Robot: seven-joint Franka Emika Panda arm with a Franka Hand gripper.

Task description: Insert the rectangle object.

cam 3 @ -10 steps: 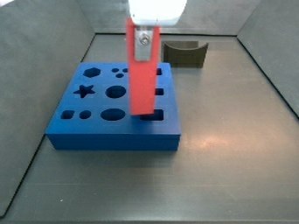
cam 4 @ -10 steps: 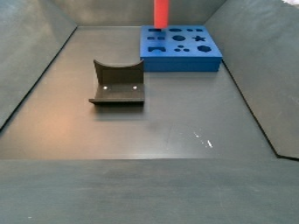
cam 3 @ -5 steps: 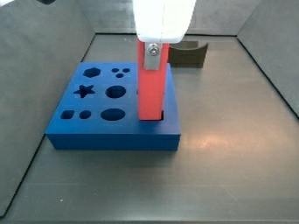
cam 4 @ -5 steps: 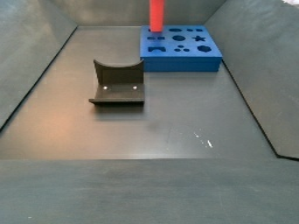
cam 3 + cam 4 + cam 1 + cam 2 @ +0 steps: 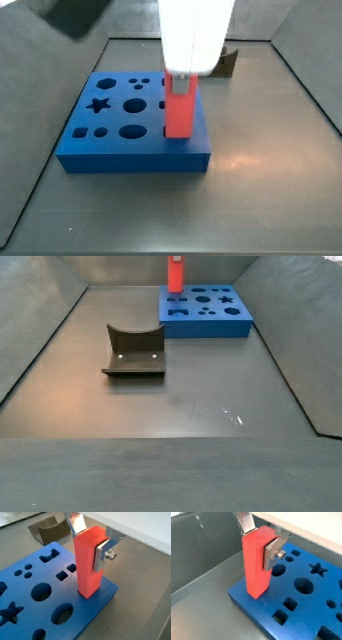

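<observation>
**Red bar upright at the edge of the blue block**

Rectangle object (image 5: 89,562) stands vertical in my claw (image 5: 89,542), its lower end meeting the top of the blue block (image 5: 40,594) close to one edge. I see the same in a wrist view (image 5: 258,562), where the silver fingers (image 5: 276,552) clamp the bar's upper part from two sides, one plate carrying a round screw. In a side view the bar (image 5: 179,104) hangs below the white arm, over the block's (image 5: 127,125) side farthest from the star hole. I cannot tell whether its tip has entered a hole. On the bench (image 5: 201,406), the dark olive curved-top block (image 5: 134,351) lies close to the blue block (image 5: 207,311).
</observation>
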